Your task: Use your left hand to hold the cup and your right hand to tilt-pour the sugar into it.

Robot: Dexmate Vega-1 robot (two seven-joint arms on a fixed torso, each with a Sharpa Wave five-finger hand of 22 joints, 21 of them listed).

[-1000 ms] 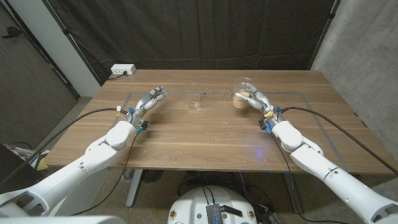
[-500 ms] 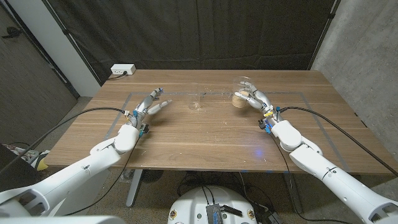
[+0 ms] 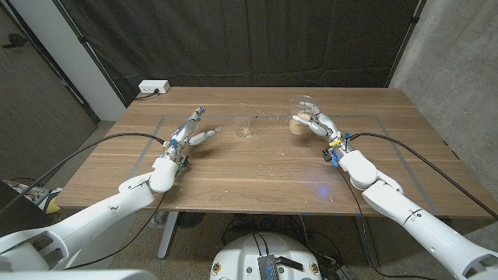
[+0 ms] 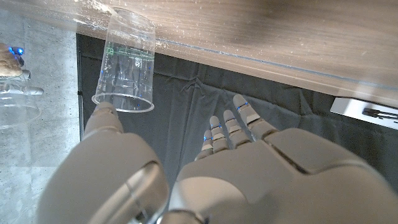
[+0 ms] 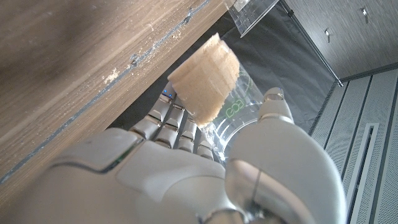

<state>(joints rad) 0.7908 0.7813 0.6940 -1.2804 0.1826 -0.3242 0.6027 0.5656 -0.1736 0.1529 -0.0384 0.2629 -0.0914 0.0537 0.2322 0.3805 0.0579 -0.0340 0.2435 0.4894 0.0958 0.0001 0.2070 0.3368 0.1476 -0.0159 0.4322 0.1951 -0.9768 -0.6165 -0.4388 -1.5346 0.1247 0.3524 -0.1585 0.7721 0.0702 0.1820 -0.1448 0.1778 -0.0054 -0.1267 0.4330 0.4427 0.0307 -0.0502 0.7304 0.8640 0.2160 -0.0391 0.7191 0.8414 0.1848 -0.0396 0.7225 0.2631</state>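
The empty clear plastic cup stands upright on the wooden table, near the far edge and about midway between the left and right edges. In the left wrist view the cup shows faint green print on its wall and nothing inside.

The left hand is beside the cup on its left, apart from it, holding nothing. Its fingers are spread and extended toward the far edge, with the thumb reaching out toward the cup. In the left wrist view the left hand shows the thumb tip close under the cup's rim; whether it touches cannot be told.

The second clear plastic cup, holding tan sugar in its lower part, is to the right of the empty cup, well apart from it, also near the far edge. The right hand grips it from the right side. In the right wrist view the right hand has its fingers wrapped together around one side of the sugar cup and the thumb pressed on the other; the sugar is a compact tan mass at the base.

A white power strip lies at the far left corner of the table. A black curtain hangs behind the far edge.
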